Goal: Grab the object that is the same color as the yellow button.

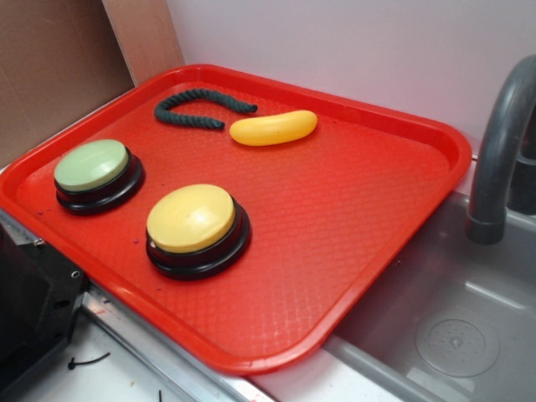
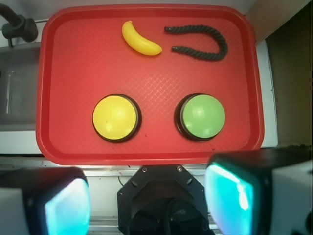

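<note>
wrist view: the red tray (image 2: 63, 142) carries the yellow button (image 2: 116, 117) near its front edge and the yellow banana toy (image 2: 140, 40) by the far edge, just beside the dark rope (image 2: 203, 41). gripper (image 2: 146, 200) fingers gape wide, empty. approach across the banana's narrow middle, avoiding the rope.

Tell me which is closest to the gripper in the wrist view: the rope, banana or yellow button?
From the gripper at the bottom:
1. Yellow button, near left of the tray.
2. Banana, far left.
3. Rope, far right; almost a tie with the banana.
</note>
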